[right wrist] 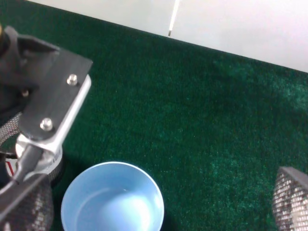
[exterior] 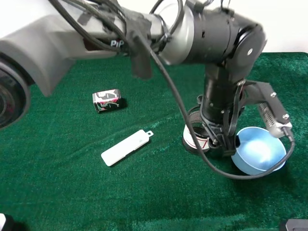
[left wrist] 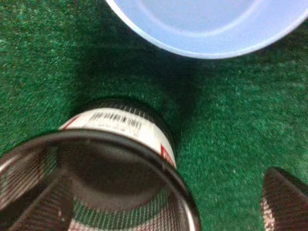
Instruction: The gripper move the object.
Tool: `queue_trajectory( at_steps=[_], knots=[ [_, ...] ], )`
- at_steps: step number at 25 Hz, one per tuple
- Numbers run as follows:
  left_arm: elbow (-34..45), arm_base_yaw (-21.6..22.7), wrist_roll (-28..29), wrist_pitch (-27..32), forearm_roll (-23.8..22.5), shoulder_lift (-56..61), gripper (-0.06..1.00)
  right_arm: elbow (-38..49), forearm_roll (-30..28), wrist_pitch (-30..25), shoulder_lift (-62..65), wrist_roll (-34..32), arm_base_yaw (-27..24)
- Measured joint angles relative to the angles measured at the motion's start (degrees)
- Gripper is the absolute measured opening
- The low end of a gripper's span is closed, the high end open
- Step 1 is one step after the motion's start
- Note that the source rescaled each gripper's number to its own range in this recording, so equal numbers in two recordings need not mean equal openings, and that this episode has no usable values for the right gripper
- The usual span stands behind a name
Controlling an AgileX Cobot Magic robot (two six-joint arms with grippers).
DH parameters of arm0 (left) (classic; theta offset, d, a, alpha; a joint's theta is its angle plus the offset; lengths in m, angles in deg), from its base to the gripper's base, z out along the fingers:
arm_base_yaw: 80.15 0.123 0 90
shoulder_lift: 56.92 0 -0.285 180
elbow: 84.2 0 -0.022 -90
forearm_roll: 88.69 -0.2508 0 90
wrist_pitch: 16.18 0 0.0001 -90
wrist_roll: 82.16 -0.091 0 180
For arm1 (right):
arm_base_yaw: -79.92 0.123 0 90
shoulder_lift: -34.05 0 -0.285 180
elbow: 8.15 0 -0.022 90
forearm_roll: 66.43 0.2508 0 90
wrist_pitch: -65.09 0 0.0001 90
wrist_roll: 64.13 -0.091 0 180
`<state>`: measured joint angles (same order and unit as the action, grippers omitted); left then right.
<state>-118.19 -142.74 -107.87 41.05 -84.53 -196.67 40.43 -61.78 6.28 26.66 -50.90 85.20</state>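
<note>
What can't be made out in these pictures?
Exterior high view: the arm hides most of the pen cup, so whether the left end effector grips it is unclear.
Left wrist view: print on the label is blurred.
Right wrist view: the metal bracket hides most of the cup.

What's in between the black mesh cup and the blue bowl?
Just bare green cloth, as the left wrist view shows. One finger of the left gripper hangs beside the cup, near that gap.
</note>
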Motion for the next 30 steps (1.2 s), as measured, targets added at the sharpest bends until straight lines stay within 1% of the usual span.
queue_trajectory(
  at_steps=[3,6,8,11,15,19,21,25,30],
  knots=[
    [-4.22,0.0,0.0,5.42,0.05,0.0,0.77,0.0,0.0,0.0,0.0,0.0,0.0],
    [-8.18,0.0,0.0,9.26,0.05,0.34,0.86,0.0,0.0,0.0,0.0,0.0,0.0],
    [-9.35,0.0,0.0,9.26,0.14,1.14,0.94,0.0,0.0,0.0,0.0,0.0,0.0],
    [-9.62,0.19,0.66,9.32,-0.06,3.41,0.98,0.0,0.0,0.0,0.0,0.0,0.0],
    [-9.62,1.12,2.32,9.38,-1.69,7.29,1.0,0.0,0.0,0.0,0.0,0.0,0.0],
    [-9.62,2.81,2.93,9.45,-2.68,11.5,1.0,0.0,0.0,0.0,0.0,0.0,0.0],
    [-9.53,3.85,4.13,9.45,-3.53,13.73,1.0,0.0,0.0,0.0,0.0,0.0,0.0],
    [-4.93,5.98,6.5,9.45,-4.16,18.99,1.0,0.0,0.0,0.0,0.0,0.0,0.0],
    [7.46,9.2,10.44,9.39,-4.16,27.5,1.0,0.0,0.0,0.0,0.0,0.0,0.0]
  ],
)
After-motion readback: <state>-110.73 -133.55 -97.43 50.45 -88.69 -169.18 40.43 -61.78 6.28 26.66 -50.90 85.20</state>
